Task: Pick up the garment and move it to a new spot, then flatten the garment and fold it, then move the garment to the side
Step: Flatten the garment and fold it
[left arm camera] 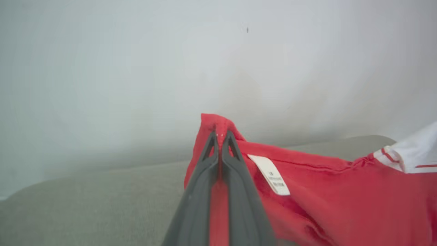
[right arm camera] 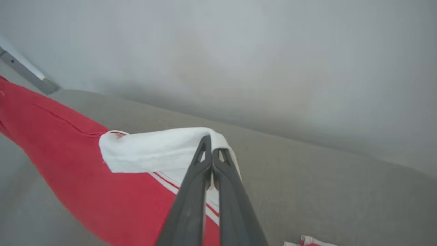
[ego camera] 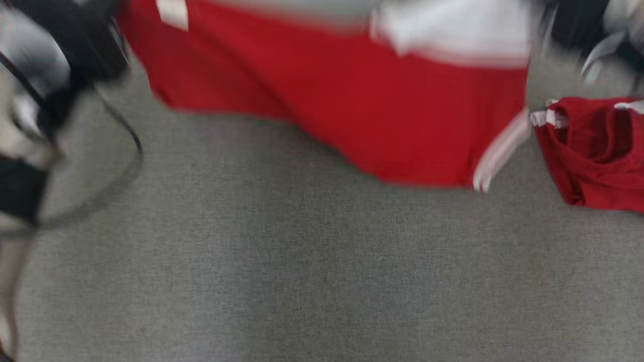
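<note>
The garment (ego camera: 352, 110) is red with a white part and white trim, and it hangs stretched across the top of the head view above the grey surface. In the left wrist view my left gripper (left arm camera: 220, 136) is shut on a red corner of the garment (left arm camera: 324, 191), beside a white label (left arm camera: 273, 175). In the right wrist view my right gripper (right arm camera: 210, 145) is shut on the white part of the garment (right arm camera: 153, 150). The head view is blurred, and dark arm parts show at its top corners.
A second red garment (ego camera: 596, 151) with white trim lies bunched at the right edge of the grey fabric surface (ego camera: 302, 276). A dark cable (ego camera: 128, 151) loops at the left. A pale wall (left arm camera: 205, 68) stands behind the surface.
</note>
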Robot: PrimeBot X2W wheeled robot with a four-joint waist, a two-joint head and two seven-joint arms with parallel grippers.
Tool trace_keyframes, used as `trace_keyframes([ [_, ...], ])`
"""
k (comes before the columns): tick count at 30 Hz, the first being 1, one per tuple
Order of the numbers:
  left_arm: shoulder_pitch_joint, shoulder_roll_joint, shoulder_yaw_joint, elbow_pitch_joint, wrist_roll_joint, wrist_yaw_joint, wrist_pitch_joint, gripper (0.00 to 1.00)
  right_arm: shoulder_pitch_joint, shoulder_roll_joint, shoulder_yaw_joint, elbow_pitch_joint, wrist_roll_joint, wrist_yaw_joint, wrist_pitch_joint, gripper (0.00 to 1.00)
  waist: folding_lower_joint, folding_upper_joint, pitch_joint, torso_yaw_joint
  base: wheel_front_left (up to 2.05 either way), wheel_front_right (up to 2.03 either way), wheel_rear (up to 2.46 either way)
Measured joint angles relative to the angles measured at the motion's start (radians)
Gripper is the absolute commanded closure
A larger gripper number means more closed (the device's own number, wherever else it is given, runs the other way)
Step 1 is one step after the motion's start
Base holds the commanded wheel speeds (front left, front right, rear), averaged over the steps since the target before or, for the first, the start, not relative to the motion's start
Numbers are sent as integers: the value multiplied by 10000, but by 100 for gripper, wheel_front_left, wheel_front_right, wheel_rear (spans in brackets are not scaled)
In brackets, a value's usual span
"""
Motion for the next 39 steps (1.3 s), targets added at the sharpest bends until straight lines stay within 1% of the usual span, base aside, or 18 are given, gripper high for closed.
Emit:
trace_keyframes([
  [1,-670,6,176,128,29,29,73,100,-745,105,-280,295,-52,-203,-27,100,0,0,132,-14,0,0,0],
  [2,-1377,-19,397,240,82,174,54,100,-1517,213,-614,639,-219,-512,-234,100,1,0,271,-29,0,0,0],
  [5,-3309,-75,792,211,688,589,-537,100,-3629,255,-1475,1147,-1133,-1195,-1611,100,2,0,687,-57,0,0,0],
  [7,-4150,-291,1026,-90,727,736,-1087,100,-4301,276,-1944,794,-1150,-1256,-2454,100,-1,-1,969,-55,0,0,0],
  [9,-4340,-445,1026,-560,897,688,-1434,100,-4354,295,-1927,391,-1177,-1047,-2997,100,-3,-2,1251,-26,0,0,0],
  [10,-4252,-529,1011,-654,895,669,-1628,100,-4187,332,-1910,311,-1172,-859,-3290,100,-2,-2,1396,-3,0,0,0],
  [12,-3574,-683,1035,-608,775,587,-2031,100,-3378,443,-1795,221,-1104,-481,-3770,100,0,0,1644,61,0,0,0],
  [14,-2302,-652,915,-412,596,403,-2238,100,-1987,610,-1597,161,-886,-182,-4100,100,4,2,1791,163,0,0,0],
  [15,-201,-637,621,-67,259,188,-2431,100,364,621,-1279,127,-654,146,-4454,100,4,2,1790,292,0,0,0],
  [16,299,-629,516,27,249,146,-2462,100,987,566,-1244,119,-591,196,-4566,100,2,2,1735,319,0,0,0],
  [18,990,-612,405,219,236,130,-2619,100,1916,449,-1312,90,-290,198,-4890,100,-1,1,1576,366,0,0,0],
  [19,1670,-546,408,282,132,71,-2792,100,2685,349,-1262,19,-167,288,-5026,100,-3,0,1379,388,0,0,0],
  [21,2320,-522,385,431,-100,61,-2849,100,3362,270,-1062,-59,-161,301,-5120,100,-4,0,1144,378,0,0,0],
  [23,2946,-426,221,535,-38,69,-3133,100,4222,138,-880,-228,-173,337,-5170,100,-3,0,739,315,0,0,0],
  [27,3639,-556,-75,401,67,61,-3350,100,5299,-186,-564,-589,-173,401,-5181,100,-4,-1,170,228,0,0,0],
  [31,4314,-502,-224,430,190,59,-3507,100,6154,-451,-571,-1057,-73,401,-5294,100,-5,-2,-408,152,0,0,0],
  [36,5320,-527,-389,274,171,-6,-3567,100,7423,-767,-652,-1588,535,351,-5267,100,-5,-3,-1144,64,0,0,0],
  [39,5906,-625,-677,203,178,79,-3515,100,8378,-1097,-671,-1839,731,167,-5200,100,-6,-3,-1591,31,0,0,0],
])
